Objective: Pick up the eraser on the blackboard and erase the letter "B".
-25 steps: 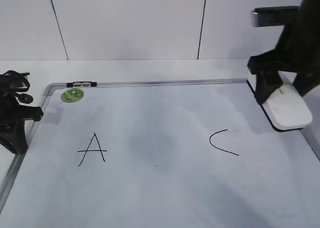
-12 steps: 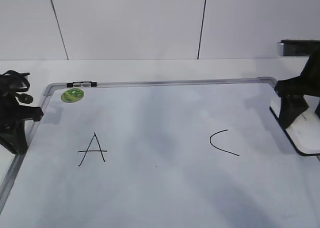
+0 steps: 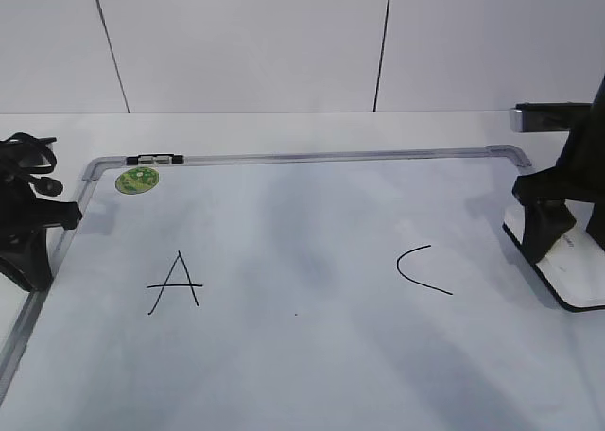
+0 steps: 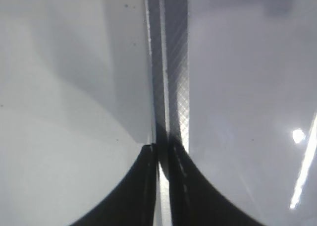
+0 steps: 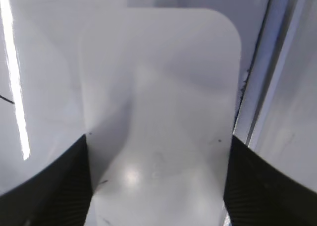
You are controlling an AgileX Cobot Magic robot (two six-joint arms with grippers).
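Observation:
The blackboard (image 3: 302,232) is a white dry-erase board with a silver frame, lying flat. No letter "B" shows on it; between the black "A" (image 3: 175,282) and the black "C" (image 3: 423,268) there is only a tiny dark speck (image 3: 295,313). My right gripper (image 3: 567,251) is shut on the white eraser (image 3: 584,275), which sits low at the board's right edge. In the right wrist view the eraser (image 5: 158,112) fills the gap between the fingers (image 5: 157,137). My left gripper (image 3: 33,261) is shut and empty over the board's left frame (image 4: 173,62), as the left wrist view (image 4: 162,149) shows.
A round green sticker (image 3: 138,179) sits at the board's far left corner, with a small black clip (image 3: 153,158) on the top frame. A white panelled wall stands behind the table. The board's right frame rail (image 5: 267,87) runs beside the eraser.
My right gripper carried the eraser from a raised spot near the far right corner out to the right and down to the board's right edge. The left arm has not moved.

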